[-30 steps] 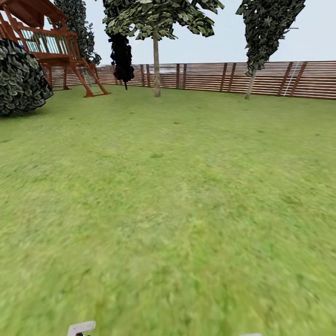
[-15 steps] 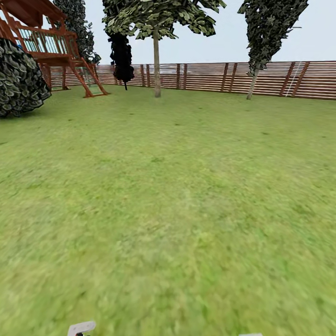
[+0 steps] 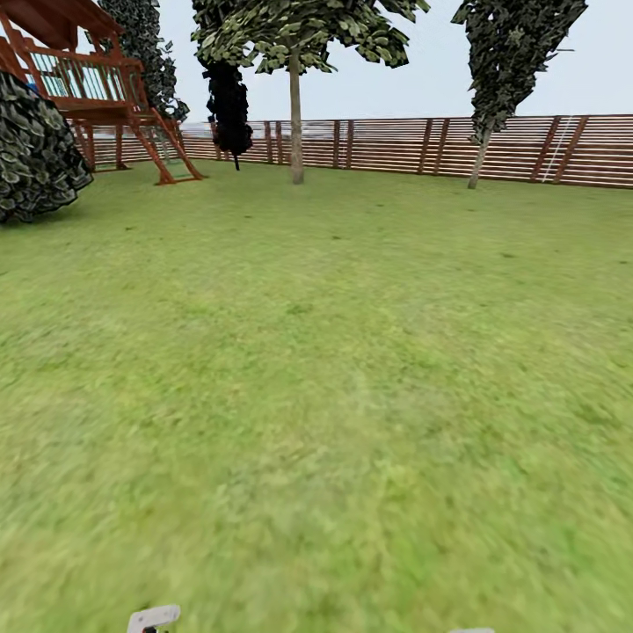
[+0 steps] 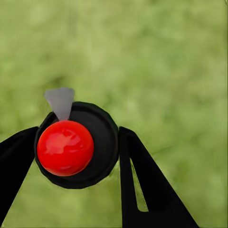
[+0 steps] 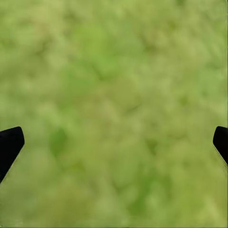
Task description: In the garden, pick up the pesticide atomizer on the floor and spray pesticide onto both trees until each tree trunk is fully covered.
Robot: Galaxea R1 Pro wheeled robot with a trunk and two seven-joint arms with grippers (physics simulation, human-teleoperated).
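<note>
The pesticide atomizer [image 4: 66, 147], a dark round bottle with a red ball top and a pale nozzle, sits between the black fingers [image 4: 142, 180] of my left gripper [image 4: 78, 135], which is shut on it above blurred grass. My right gripper [image 5: 114, 137] is open over grass, with only its two dark fingertips [image 5: 10, 141] showing at the frame's sides. In the head view I face the garden lawn [image 3: 316, 352]. One tree [image 3: 296, 123] with a pale straight trunk stands far ahead by the fence. Another tree [image 3: 479, 163] stands to its right, its trunk leaning. The grass floor is in view.
A brown slat fence [image 3: 396, 145] closes the far side. A red wooden play structure [image 3: 105, 88] and a large dark shrub [image 3: 35, 149] stand at the far left. A narrow black columnar tree [image 3: 230, 105] is next to them. Open grass lies between me and the trees.
The whole head view has shifted slightly as the camera moved: the shrub slid left and the trees drifted a little right.
</note>
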